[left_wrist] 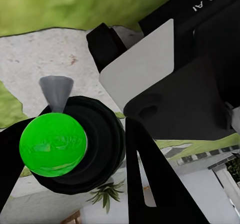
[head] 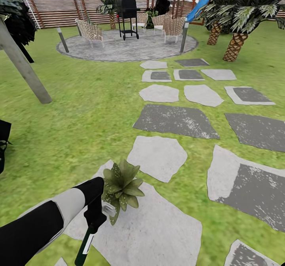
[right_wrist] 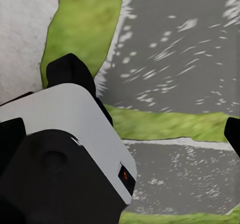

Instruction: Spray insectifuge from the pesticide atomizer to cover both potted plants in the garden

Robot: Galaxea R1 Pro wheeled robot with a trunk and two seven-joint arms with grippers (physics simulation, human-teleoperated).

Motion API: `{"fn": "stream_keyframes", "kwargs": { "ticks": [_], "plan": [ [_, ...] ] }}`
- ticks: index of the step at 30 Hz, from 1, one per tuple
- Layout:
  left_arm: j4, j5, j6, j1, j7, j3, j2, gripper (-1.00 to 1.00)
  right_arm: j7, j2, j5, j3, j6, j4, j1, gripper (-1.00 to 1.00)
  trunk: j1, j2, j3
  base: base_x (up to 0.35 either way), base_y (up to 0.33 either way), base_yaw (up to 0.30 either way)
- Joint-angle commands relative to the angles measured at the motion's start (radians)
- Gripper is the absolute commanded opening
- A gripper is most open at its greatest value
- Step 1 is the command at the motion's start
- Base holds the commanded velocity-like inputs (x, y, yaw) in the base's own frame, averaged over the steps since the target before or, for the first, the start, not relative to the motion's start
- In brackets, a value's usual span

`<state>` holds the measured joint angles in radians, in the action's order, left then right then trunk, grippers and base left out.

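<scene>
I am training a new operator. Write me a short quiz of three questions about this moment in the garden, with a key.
1. True or false: the left gripper holds the pesticide atomizer.
2. The potted plant beside the atomizer stands on: A) the lawn; B) a pale stepping stone; C) the round paved area by the chairs.
3. Fill in the gap: in the right wrist view, the right gripper is open and holds ____.

Key: 1 true; 2 B; 3 nothing.
</scene>
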<state>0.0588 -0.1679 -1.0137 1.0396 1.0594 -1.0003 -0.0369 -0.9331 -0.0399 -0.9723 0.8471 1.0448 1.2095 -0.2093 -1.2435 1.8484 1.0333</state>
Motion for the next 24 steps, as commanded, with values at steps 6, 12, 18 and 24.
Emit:
{"fn": "stream_keyframes", "kwargs": {
  "ticks": [6,12,18,24],
  "plan": [
    [0.001,-0.011,-0.005,0.001,0.008,0.002,0.000,-1.00,-0.010,0.000,-0.009,0.001,0.002,0.001,-0.001,1.00,-0.015,0.029,0.013,0.000,0.000,0.000],
    [0.001,-0.012,-0.005,-0.036,0.008,0.002,0.002,-1.00,-0.010,0.000,-0.009,0.001,0.002,0.001,-0.001,1.00,-0.015,0.029,0.013,0.000,0.000,0.000],
    [0.001,-0.012,-0.005,-0.041,0.005,0.002,0.002,-1.00,-0.010,0.000,-0.009,0.001,0.002,0.001,-0.001,1.00,-0.015,0.029,0.013,0.000,0.000,0.000],
    [0.001,-0.012,-0.005,0.027,0.003,0.003,0.002,-1.00,-0.010,0.000,-0.009,0.001,0.002,0.001,-0.001,1.00,-0.015,0.029,0.013,0.000,0.000,0.000]
  ]
}}
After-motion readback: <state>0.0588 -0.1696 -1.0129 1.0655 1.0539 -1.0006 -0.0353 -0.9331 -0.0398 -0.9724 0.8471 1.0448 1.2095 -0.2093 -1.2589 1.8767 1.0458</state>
